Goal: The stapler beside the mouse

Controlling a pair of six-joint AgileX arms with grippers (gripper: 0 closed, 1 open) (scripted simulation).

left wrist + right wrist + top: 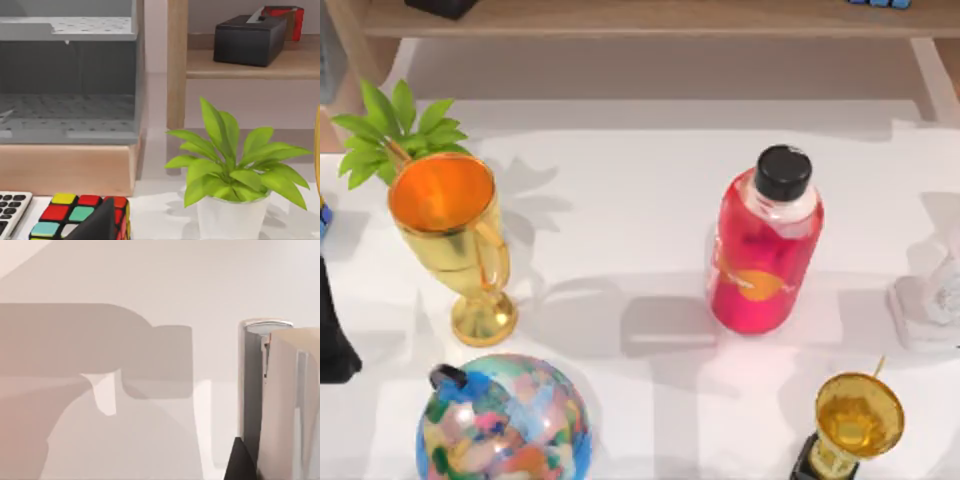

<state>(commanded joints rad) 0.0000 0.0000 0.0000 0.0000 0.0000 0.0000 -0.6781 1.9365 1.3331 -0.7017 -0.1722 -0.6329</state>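
Observation:
The stapler (280, 405) is a pale, nearly transparent block with a thin dark line and a shiny metal end, seen close in the right wrist view. A dark part of my right gripper (239, 465) shows just beside it, over the white table. In the top view a whitish shape that looks like the stapler (926, 305) sits at the table's right edge. The mouse is out of view. My left arm (332, 345) is parked at the table's left edge, and a dark part of my left gripper (100, 225) shows in the left wrist view.
A red bottle (765, 250) with a black cap stands right of centre. A gold cup (455, 240) and a potted plant (395, 135) are at the left, a globe (503, 420) at the front left, a small gold trophy (855, 420) at the front right. A colour cube (75, 217) and a shelf (250, 65) are near my left gripper.

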